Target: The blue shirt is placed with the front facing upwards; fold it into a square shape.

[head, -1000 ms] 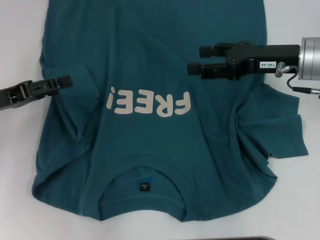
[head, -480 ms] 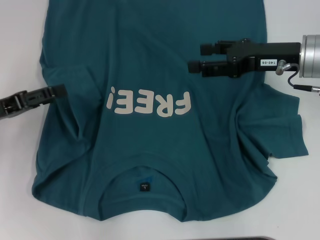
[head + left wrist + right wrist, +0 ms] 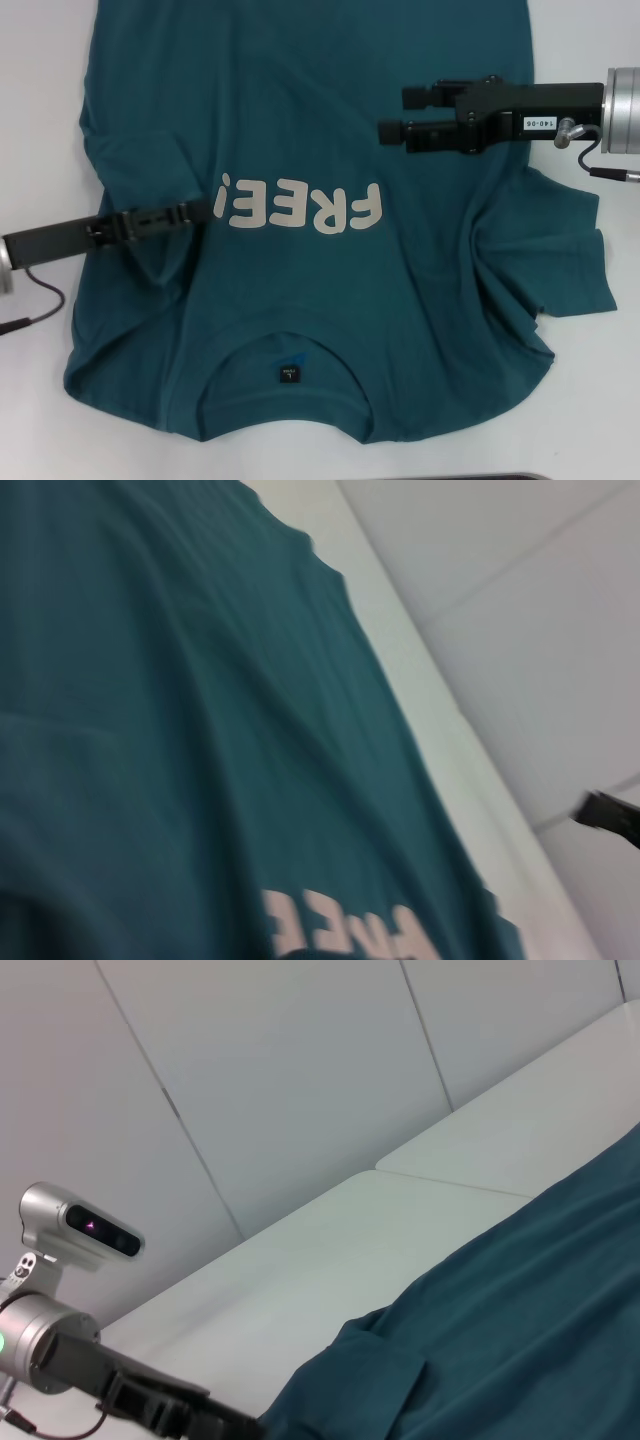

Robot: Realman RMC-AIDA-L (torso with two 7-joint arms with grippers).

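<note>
The blue shirt [image 3: 300, 120] lies front up on the white table, its white "FREE!" lettering [image 3: 300, 208] across the middle and the black neck label [image 3: 288, 373] toward me. My left gripper [image 3: 203, 209] reaches in low over the shirt's creased left side, its tip beside the "!" mark. My right gripper [image 3: 390, 115] hovers open above the shirt's right chest, past the lettering. The right sleeve [image 3: 560, 250] spreads out rumpled. The left wrist view shows shirt cloth [image 3: 200, 730] close up. In the right wrist view the shirt [image 3: 520, 1330] is seen with the left arm [image 3: 60, 1345] beyond it.
Bare white table [image 3: 40, 80] borders the shirt on both sides. A dark strip [image 3: 500, 477] shows at the near edge. Pale wall panels [image 3: 300, 1080] stand behind the table in the wrist views.
My left gripper has slid rightward and toward me, from the shirt's left edge to the "!" of the lettering. The right gripper has barely moved. The shirt's outline looks the same.
</note>
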